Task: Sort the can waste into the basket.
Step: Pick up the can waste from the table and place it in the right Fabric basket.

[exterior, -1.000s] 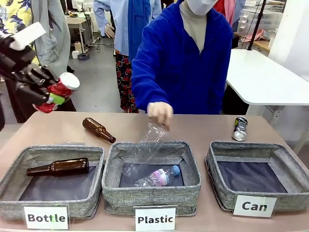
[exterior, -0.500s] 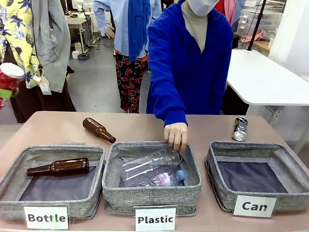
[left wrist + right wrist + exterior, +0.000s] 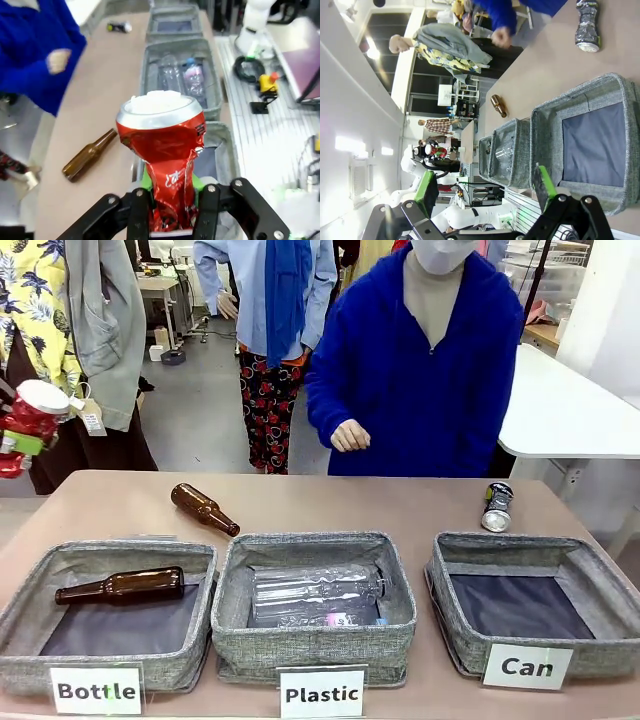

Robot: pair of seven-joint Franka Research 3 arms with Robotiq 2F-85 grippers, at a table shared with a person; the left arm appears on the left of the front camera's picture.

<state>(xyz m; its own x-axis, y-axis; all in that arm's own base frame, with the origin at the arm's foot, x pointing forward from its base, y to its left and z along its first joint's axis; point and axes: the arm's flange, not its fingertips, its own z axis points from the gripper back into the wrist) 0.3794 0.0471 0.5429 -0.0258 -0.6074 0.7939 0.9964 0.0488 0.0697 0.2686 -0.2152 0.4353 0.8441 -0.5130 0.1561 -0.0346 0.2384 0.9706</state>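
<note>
At the left edge of the front view, the red can (image 3: 30,412) is raised above the level of the tabletop (image 3: 380,502), on the side of the bin labelled "Bottle" (image 3: 30,575).

1. Left pincer (image 3: 170,207): closed on the crushed lower part of the red can. The green pads press against both sides of it. The can's silver end points away from the pincer.
2. Right pincer (image 3: 485,192): jaws spread wide, with nothing between them. It is raised off to the right of the basket (image 3: 445,580).
3. Basket: the rightmost of three grey fabric bins set in a row along the near edge of the tabletop. Its white label (image 3: 527,667) reads "Can". Only its dark lining shows inside.
4. Silver can (image 3: 497,506): lying on the tabletop just behind the far rim of the basket, outside it and apart from both pincers.
5. Middle bin, labelled "Plastic" (image 3: 232,590): holds clear plastic bottles (image 3: 315,590) lying on their sides.
6. Bin labelled "Bottle": holds one brown glass bottle (image 3: 120,585) lying flat. A second brown bottle (image 3: 204,508) lies on the tabletop behind the gap between this bin and the middle one.
7. Person in a blue top: stands at the far side. One hand (image 3: 350,435) is loosely closed and raised above the tabletop, touching nothing.
</note>
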